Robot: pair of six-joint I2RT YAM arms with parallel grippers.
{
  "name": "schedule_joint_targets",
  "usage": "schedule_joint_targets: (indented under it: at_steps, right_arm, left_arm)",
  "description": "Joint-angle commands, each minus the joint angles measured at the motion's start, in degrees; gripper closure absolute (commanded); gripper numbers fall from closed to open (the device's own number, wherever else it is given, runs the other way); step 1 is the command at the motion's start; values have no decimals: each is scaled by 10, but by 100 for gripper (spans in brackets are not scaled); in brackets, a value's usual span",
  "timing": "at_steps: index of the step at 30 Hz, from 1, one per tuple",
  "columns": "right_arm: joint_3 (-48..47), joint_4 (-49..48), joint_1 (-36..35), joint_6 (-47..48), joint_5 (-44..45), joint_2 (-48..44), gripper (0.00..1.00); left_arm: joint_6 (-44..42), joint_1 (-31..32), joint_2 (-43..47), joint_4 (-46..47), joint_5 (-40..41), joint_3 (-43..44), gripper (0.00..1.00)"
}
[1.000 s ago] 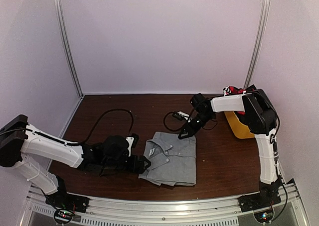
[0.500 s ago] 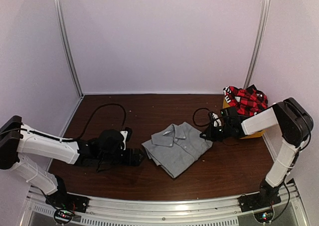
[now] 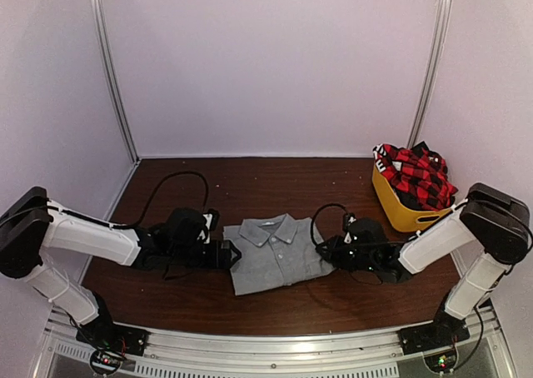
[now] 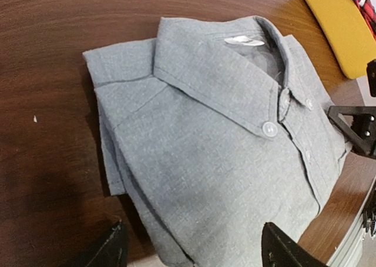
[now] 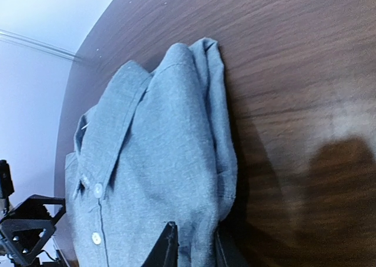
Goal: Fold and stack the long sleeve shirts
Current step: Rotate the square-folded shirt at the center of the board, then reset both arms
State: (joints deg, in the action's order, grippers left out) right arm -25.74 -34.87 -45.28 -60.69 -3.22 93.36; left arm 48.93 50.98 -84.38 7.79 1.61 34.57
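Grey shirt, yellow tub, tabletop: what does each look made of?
The grey shirt: woven cloth, matte; fine heathered weave and stitched seams show. The yellow tub: probably plastic; smooth, evenly coloured wall. The tabletop: wood or wood-look laminate, cannot tell which; dark brown grain with a slight sheen.

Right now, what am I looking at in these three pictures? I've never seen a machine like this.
It is a robot with a left arm and a right arm, bolted to a brown table. The wide picture comes from a fixed camera above and behind them; the two close-ups come from cameras on each wrist. A folded grey shirt lies between the arms. The left gripper is open at the shirt's left edge, holding nothing. The right gripper seems to pinch its right edge. A plaid shirt sits in a yellow tub at the right.
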Motion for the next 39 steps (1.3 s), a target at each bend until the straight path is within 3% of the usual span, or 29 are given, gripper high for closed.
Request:
schedule_joint_targets:
  at_steps: [1, 6, 13, 25, 28, 34, 39]
  right_arm:
    - [-3, -25, -60, -48, 59, -11, 69]
    - [-19, 10, -110, -44, 79, -11, 59]
    - [-33, 82, -111, -9, 100, -36, 47]
    - [-47, 156, -79, 76, 81, -77, 42]
    - [-60, 186, -71, 113, 77, -94, 41]
    - [-85, 284, -37, 203, 95, -156, 32]
    - [-111, 359, 1, 267, 117, -214, 17]
  left_arm:
    - [8, -23, -17, 28, -14, 9, 25]
    - [0, -40, -39, 40, -35, 8, 38]
    - [-20, -70, -69, 58, -49, 15, 54]
    - [-69, -96, -100, 48, -66, 49, 67]
    - [-77, -96, -90, 46, -68, 47, 64]
    - [-109, -96, -2, 15, -26, 32, 35]
    - [-152, -97, 83, -37, 91, 38, 19]
